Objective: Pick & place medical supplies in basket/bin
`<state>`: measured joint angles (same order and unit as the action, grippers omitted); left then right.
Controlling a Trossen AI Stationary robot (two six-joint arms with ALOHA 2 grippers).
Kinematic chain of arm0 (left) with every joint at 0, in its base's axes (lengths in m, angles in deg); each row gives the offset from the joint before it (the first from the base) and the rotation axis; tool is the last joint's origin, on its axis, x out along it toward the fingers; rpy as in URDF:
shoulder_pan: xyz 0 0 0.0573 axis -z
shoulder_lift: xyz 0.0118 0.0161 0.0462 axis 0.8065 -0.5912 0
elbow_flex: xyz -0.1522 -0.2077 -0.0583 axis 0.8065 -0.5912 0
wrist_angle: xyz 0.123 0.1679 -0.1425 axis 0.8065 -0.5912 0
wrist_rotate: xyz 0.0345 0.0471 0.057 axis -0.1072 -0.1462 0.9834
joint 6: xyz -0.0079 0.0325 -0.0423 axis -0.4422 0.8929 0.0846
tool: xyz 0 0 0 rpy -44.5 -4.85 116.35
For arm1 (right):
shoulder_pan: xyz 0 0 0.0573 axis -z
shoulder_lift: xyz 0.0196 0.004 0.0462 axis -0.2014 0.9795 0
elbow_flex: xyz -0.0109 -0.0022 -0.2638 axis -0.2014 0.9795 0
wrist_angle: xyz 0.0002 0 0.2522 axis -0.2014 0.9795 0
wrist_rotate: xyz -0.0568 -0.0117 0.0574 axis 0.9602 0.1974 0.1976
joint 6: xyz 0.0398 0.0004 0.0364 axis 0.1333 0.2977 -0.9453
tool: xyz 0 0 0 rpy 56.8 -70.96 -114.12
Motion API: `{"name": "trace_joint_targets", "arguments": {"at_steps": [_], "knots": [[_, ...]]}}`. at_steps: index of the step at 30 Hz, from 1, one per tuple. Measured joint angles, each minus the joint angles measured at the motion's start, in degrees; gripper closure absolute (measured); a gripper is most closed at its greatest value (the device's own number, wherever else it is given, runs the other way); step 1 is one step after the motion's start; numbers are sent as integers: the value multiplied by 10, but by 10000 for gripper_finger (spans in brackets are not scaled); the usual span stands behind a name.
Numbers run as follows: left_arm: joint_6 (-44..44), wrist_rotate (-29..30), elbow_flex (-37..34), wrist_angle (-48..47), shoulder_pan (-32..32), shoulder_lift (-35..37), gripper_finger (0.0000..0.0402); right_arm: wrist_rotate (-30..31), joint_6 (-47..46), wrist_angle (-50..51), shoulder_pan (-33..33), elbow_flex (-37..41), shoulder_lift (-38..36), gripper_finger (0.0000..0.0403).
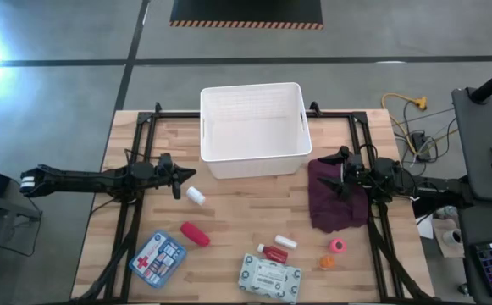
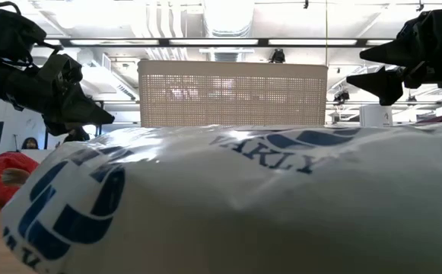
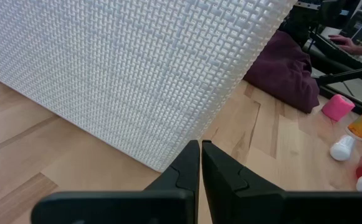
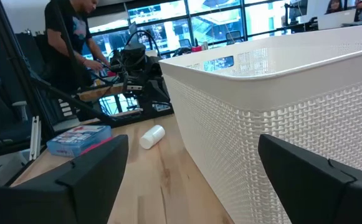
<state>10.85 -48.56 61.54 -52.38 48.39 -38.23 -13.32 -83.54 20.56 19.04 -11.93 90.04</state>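
The left gripper (image 1: 178, 182) hangs over the wooden surface (image 1: 229, 212) off the near left corner of the large white lattice-sided plastic bin (image 1: 252, 129). Its jaws are pressed together with nothing between them, as the left wrist view shows, with the bin's woven wall directly ahead of their tips. A small white bottle (image 1: 196, 196) lies just beside and nearer than these jaws. Farther toward the near edge lie a red cylinder (image 1: 195, 234) and a blue-and-white rectangular pouch with a red cross (image 1: 157, 258).

The bin holds no supplies in the high view. In the low view, a pale green printed wipes pack (image 2: 243, 202) sits so close to the lens that it hides nearly the whole surface; the top of the bin's wall and both grippers show above it. From above, this pack lies at the near edge, with a white bottle (image 1: 273, 252) and a white-capped red piece (image 1: 285, 242) just beyond it.

The right gripper (image 1: 340, 176) hovers over the crumpled maroon cloth (image 1: 339, 202), off the bin's near right corner. Its jaws stand wide apart and hold nothing; the bin's wall fills the right part of the space between them in the right wrist view. A pink roll (image 1: 337, 246) and an orange piece (image 1: 327, 262) lie nearer than the cloth. In that wrist view, a person (image 4: 75, 43) is bent over equipment behind the table, partly cut off.
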Motion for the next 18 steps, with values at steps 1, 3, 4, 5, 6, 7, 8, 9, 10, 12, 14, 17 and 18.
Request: {"name": "trace_joint_targets", "arguments": {"at_steps": [1,3,4,5,6,7,8,9,10,12,14,17,18], "knots": [[0,0,0,0,0,0,402,0,0,0,0,0,0,53],[0,0,0,0,0,0,402,0,0,0,0,0,0,54],[0,0,0,0,0,0,402,0,0,0,0,0,0,55],[0,0,0,0,0,0,402,0,0,0,0,0,0,56],[0,0,0,0,0,0,402,0,0,0,0,0,0,57],[0,0,0,0,0,0,402,0,0,0,0,0,0,59],[0,0,0,0,0,0,402,0,0,0,0,0,0,60],[0,0,0,0,0,0,402,0,0,0,0,0,0,60],[0,0,0,0,0,0,402,0,0,0,0,0,0,61],[0,0,0,0,0,0,402,0,0,0,0,0,0,62],[0,0,0,0,0,0,402,0,0,0,0,0,0,62],[0,0,0,0,0,0,402,0,0,0,0,0,0,59],[0,0,0,0,0,0,402,0,0,0,0,0,0,58]]}}
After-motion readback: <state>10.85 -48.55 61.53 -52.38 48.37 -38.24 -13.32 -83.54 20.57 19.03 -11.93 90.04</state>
